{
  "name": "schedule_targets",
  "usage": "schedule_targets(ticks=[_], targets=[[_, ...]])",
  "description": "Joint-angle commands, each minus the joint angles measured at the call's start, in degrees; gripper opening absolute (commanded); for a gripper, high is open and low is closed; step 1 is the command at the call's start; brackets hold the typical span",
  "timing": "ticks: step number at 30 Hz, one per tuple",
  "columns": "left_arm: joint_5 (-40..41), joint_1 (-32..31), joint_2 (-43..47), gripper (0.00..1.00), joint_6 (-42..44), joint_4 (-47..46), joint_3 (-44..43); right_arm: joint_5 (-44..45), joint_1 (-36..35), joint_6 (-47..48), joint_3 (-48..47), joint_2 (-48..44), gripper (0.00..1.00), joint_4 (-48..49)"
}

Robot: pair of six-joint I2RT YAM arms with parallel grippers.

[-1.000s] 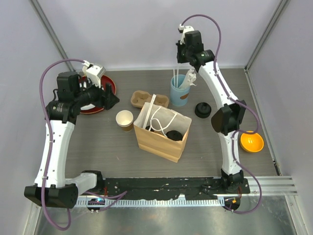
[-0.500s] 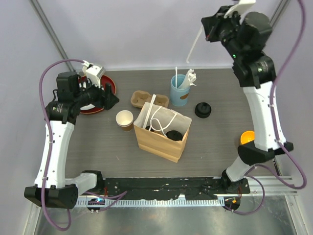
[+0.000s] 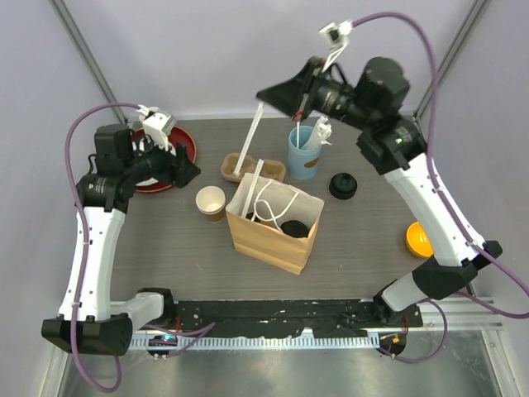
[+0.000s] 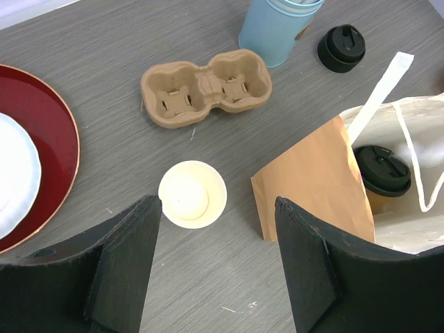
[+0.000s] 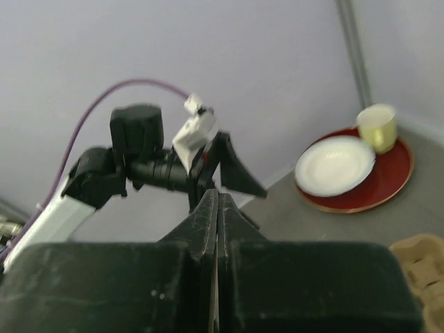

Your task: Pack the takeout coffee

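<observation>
Swinging down from its high reach of half a second earlier, the right arm had brought a straw [image 3: 250, 141] over the middle of the worktop [image 3: 165, 256]; the left arm had not shifted.

Nearest the arm bases stood the bag [image 3: 269, 236], mouth open, with one lidded coffee [image 4: 382, 170] upright inside it. A dark shape against the bag's left wall may have been the second, though the view was too poor to be sure. Just left of the bag sat a lidless cup [image 4: 191, 203], and the left hand [image 4: 216, 229] hovered above it, fingers wide and empty. Beyond lay the carrier [image 3: 252, 168], then a blue cup [image 3: 302, 153] and a black lid [image 3: 343, 185].

Highest and farthest, the right hand [image 5: 217, 198] had its fingers pressed together on the straw's upper end. The straw slanted down-left, its free tip over the carrier rather than the bag.

The step looked like adding a straw to coffee already bagged. Next, the tip would need drawing back over the bag's mouth, clear of the handles [image 3: 277, 198], and lowering before the hand let go.
</observation>
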State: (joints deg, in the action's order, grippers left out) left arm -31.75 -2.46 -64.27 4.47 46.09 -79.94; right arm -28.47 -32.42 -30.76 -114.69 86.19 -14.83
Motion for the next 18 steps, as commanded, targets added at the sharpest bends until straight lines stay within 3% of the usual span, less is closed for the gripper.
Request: schedule_targets(ticks=[1, 18], targets=[[-0.9, 0.6, 2.0, 0.71, -0.9, -1.7, 0.8, -4.1, -4.2, -1.7, 6.3, -1.9, 0.01, 2.0], [-0.9, 1.0, 2.8, 0.71, -1.2, -2.5, 2.5, -2.6, -6.2, 8.5, 13.3, -2.3, 0.01, -6.4]])
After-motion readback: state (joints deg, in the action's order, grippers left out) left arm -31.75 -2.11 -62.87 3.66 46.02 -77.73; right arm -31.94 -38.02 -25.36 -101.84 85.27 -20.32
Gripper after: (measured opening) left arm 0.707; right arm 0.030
